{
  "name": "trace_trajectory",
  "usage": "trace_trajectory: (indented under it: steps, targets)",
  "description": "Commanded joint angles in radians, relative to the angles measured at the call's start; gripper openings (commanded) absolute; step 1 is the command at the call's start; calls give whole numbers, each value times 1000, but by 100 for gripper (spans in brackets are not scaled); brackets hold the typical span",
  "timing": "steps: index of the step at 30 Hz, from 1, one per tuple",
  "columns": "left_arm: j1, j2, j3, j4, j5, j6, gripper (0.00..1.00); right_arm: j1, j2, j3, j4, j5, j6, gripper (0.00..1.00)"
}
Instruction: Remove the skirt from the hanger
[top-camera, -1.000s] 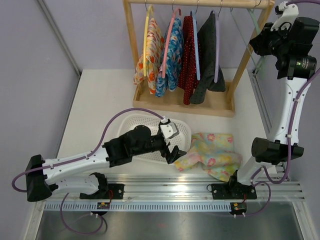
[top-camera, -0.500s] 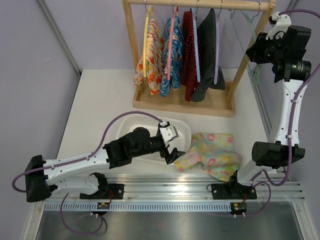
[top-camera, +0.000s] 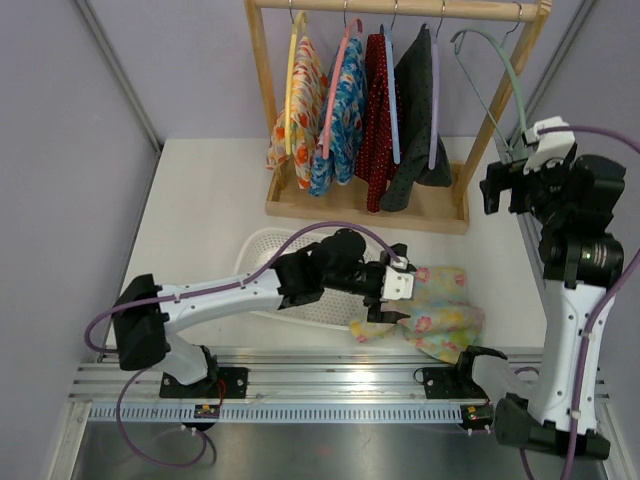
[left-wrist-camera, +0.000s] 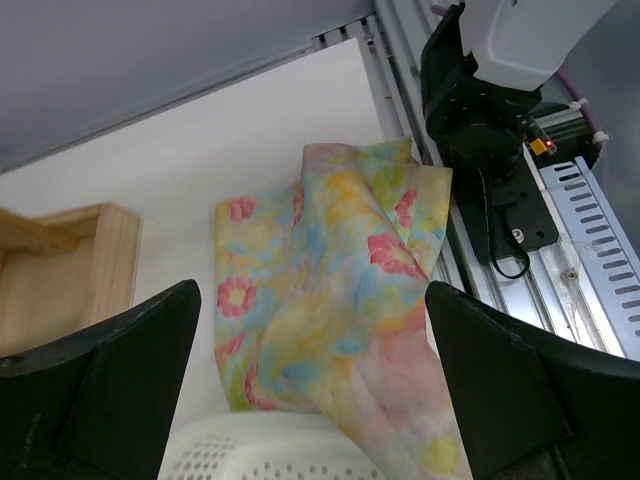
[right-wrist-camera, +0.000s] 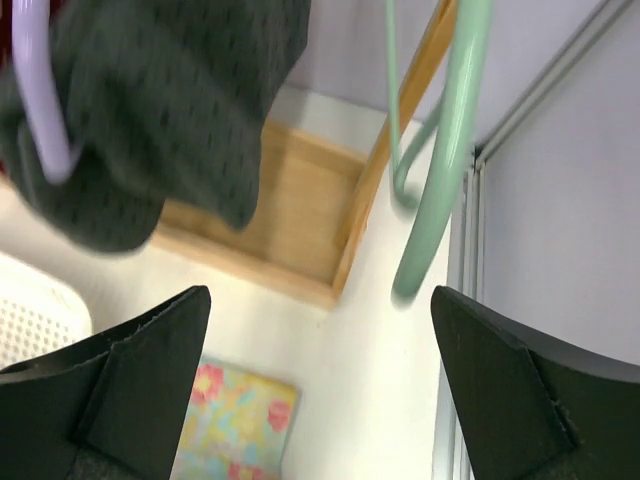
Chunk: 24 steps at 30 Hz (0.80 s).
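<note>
While the skirt (top-camera: 432, 310) lies crumpled on the worktop (top-camera: 205, 200), off the hanger (top-camera: 503, 72), we see both arms free of it. It sits near the front edge, just right of the basket (top-camera: 262, 252), one edge touching or overlapping the basket rim. It's well apart from the rack (top-camera: 360, 208).

Left tool (top-camera: 386, 312): fingers spread wide, gripping nothing. It hangs over the skirt's left edge, arm stretched across the basket. In the left wrist view, the skirt (left-wrist-camera: 330, 300) fills the gap between the fingers (left-wrist-camera: 110, 390). They don't touch the cloth.

Right tool (top-camera: 506, 190): fingers also spread wide, gripping nothing. It's raised beside the rack's right post, pointing toward the rack.

The green hanger is bare and tilted at the rack's right end. We can't tell if its hook is on the rail. In the right wrist view, the hanger (right-wrist-camera: 447, 150) runs down between the two fingers (right-wrist-camera: 115, 400), nearer the right one, clear of both.

Four other garments hang on the rail, left of the hanger.
</note>
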Motion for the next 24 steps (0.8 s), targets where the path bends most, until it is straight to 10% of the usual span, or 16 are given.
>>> trace_trajectory:
  steps: [1, 14, 17, 19, 24]
  targets:
    - [-8, 130, 141, -144, 207, 157, 99, -4, -125, -229, 63, 41, -117, 100]
    - [-81, 426, 259, -272, -256, 171, 86, -51, -288, -662, 197, -190, -50, 99]
    - [-86, 458, 281, -228, -386, 128, 52, -58, -313, -718, 230, -252, -24, 100]
    - [-88, 448, 269, -157, -420, 80, 13, -58, -323, -722, 223, -254, -24, 100]
    - [-103, 304, 218, -24, -362, -15, 0, -65, -332, -719, 224, -217, -7, 100]
